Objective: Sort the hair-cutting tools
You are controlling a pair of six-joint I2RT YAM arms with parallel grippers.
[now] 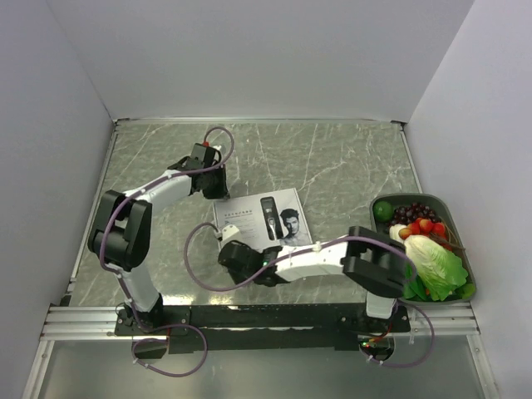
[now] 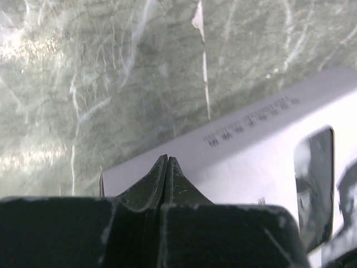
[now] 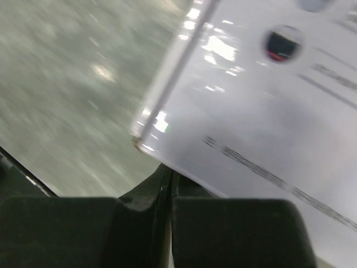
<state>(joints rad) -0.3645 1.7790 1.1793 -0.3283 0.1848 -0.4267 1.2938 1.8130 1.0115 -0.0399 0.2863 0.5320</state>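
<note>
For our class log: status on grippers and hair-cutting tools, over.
Left gripper shut, at far corner of white box. Right gripper shut, near corner. No loose tools seen. Nothing blocking.

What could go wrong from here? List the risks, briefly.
1. The left gripper and the right gripper are both shut at corners of the white box. A nudge could slide or spin the box rather than open it.
2. The right arm bends close to the produce tray, so a wide swing might knock it.
</note>
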